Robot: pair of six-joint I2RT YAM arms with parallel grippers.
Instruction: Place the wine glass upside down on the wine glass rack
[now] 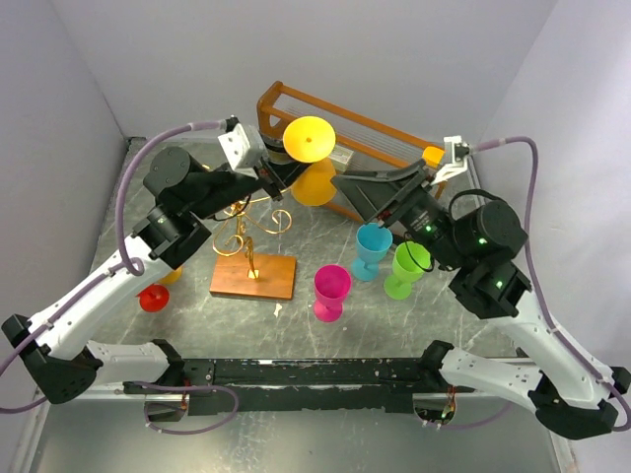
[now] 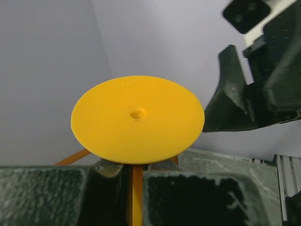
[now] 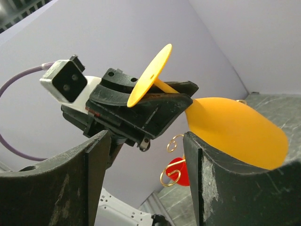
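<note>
One yellow wine glass [image 1: 315, 185] hangs inverted, foot up, near the gold wine glass rack [image 1: 253, 278]; left jaws clamp its stem, right jaws stand apart beside its bowl.

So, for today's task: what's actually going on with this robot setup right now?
The left gripper is shut on the stem of the yellow wine glass, holding it upside down in the air with its foot uppermost. The right gripper is open close to the bowl and grips nothing. The gold wine glass rack stands on the table lower down with nothing on it, so the glass is not yet hung. A blue glass, green glass and pink glass stand upright nearby.
</note>
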